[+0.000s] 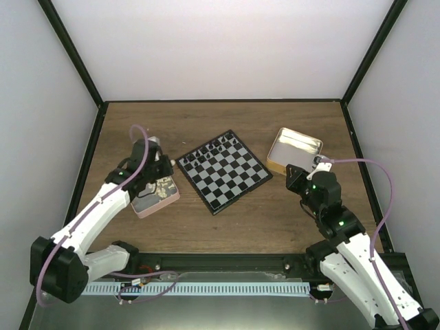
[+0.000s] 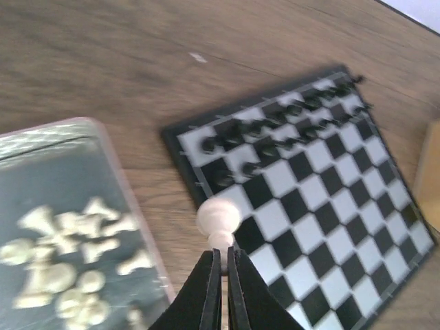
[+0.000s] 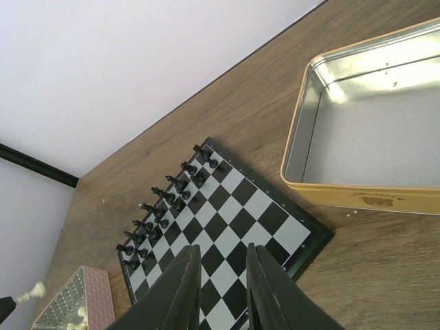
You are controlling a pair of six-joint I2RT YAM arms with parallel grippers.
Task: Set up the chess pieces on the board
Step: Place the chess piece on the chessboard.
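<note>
Pink tin (image 1: 159, 205), open gold tin (image 1: 295, 148), black pieces (image 1: 213, 148) — wooden table (image 1: 206, 120)

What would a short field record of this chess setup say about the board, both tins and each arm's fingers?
board: only black pieces, along its far side
pink tin: loose white pieces inside
gold tin: empty
left fingers: shut on a white pawn by the board's edge
right fingers: open, holding nothing
</note>
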